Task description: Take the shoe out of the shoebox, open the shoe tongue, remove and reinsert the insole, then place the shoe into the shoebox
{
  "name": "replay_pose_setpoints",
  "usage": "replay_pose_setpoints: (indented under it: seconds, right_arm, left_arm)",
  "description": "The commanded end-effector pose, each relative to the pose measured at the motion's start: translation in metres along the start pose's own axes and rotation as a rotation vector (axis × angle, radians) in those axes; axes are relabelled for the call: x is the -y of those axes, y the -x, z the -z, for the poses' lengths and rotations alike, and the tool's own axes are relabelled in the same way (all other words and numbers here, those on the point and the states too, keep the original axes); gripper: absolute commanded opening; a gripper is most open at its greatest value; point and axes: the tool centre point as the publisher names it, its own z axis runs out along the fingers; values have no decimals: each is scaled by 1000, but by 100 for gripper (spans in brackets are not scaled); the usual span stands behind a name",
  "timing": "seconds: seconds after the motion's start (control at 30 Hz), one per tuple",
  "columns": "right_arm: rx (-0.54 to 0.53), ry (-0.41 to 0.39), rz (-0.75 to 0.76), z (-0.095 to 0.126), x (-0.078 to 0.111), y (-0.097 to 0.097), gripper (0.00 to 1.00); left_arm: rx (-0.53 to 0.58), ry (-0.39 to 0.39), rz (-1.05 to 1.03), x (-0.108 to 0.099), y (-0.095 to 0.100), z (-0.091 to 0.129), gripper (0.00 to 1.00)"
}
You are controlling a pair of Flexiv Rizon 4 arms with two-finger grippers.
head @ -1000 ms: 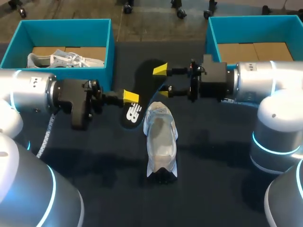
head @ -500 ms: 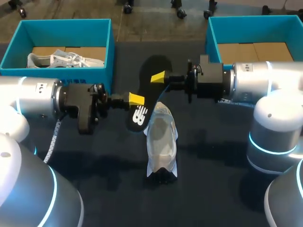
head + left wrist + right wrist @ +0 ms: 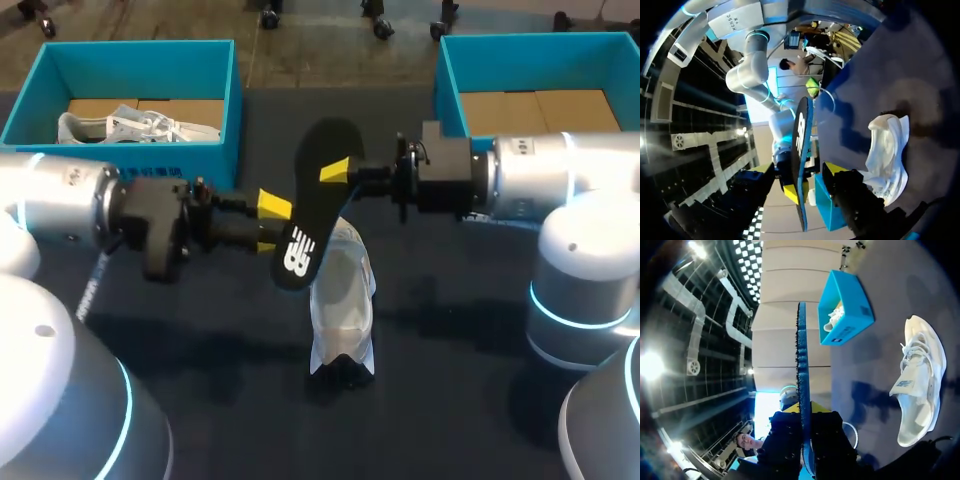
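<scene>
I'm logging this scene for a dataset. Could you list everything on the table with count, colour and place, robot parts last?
flat foam insole: 1, black with a white logo, raised flat above the table between both tools
low mesh sneaker: 1, white, lying on the table's middle, close to the insole
second sneaker: 1, white, inside the left shoebox
left shoebox: 1, teal, brown floor, far left of the table
right shoebox: 1, teal, brown floor, far right of the table
table: 1, dark cloth top, under everything
left tool: 1, black with yellow tips, open, insole's logo end between its fingers
right tool: 1, black with yellow tips, shut on the insole's middle
</scene>
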Motion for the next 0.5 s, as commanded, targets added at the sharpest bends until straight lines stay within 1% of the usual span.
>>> replay_pose_setpoints:
  seconds: [0.03, 0.27, 0.4, 0.5]
  right_arm:
    - [9, -6, 2, 4, 3, 1, 0]
    - [13, -17, 8, 4, 3, 3, 0]
    - [23, -32, -1, 1, 4, 7, 0]
    - [23, -36, -6, -1, 5, 10, 0]
  left_arm:
    - [-52, -12, 19, -4, 9, 15, 100]
    - [-94, 24, 43, -5, 11, 23, 100]
    - [-191, 27, 28, -8, 16, 28, 100]
    - [-231, 37, 15, -15, 23, 32, 100]
